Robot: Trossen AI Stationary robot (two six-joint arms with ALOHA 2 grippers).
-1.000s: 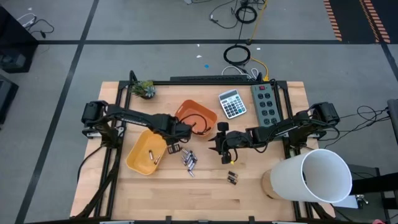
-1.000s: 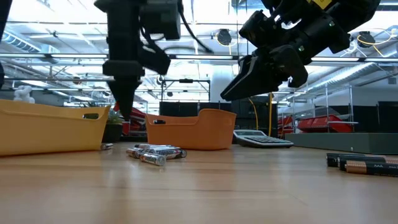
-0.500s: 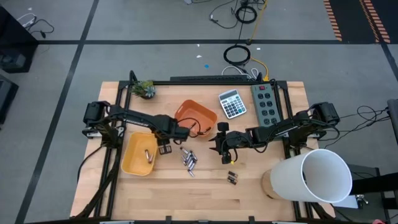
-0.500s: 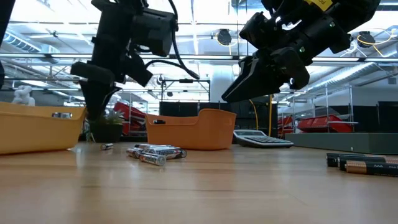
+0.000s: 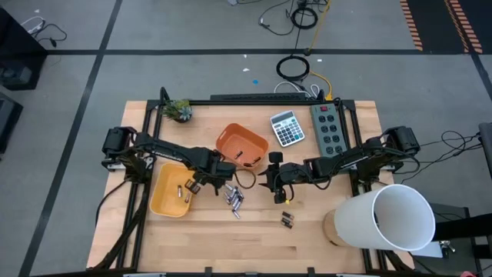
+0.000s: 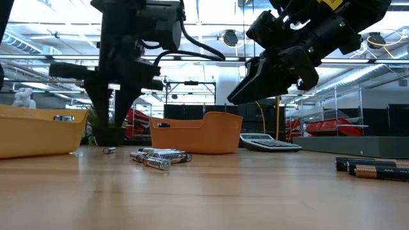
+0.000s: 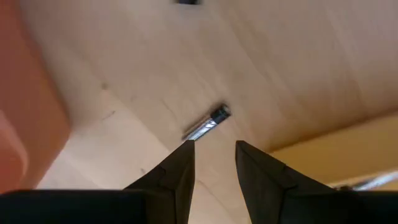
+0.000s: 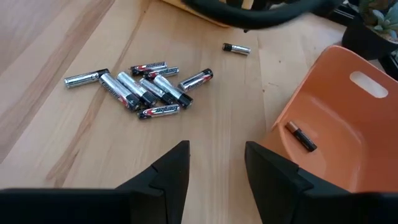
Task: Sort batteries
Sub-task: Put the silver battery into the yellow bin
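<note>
Batteries (image 8: 143,90) are lying heaped just beside the orange bin (image 5: 241,143) — I'm hovering the left gripper (image 7: 212,163), jaws parted and empty, over a stray one (image 7: 207,122). Next I'm judging a careful descent. Right gripper (image 8: 216,163) is waiting open nearby.

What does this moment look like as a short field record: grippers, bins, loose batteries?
left gripper: jaws open, empty, over a lone silvery battery by the yellow bin
right gripper: jaws open, empty, waiting mid-table
yellow bin: silvery batteries inside
orange bin: dark batteries, a coppery end showing
silvery battery pile: loose on the table
dark batteries: loose, apart from the pile
</note>
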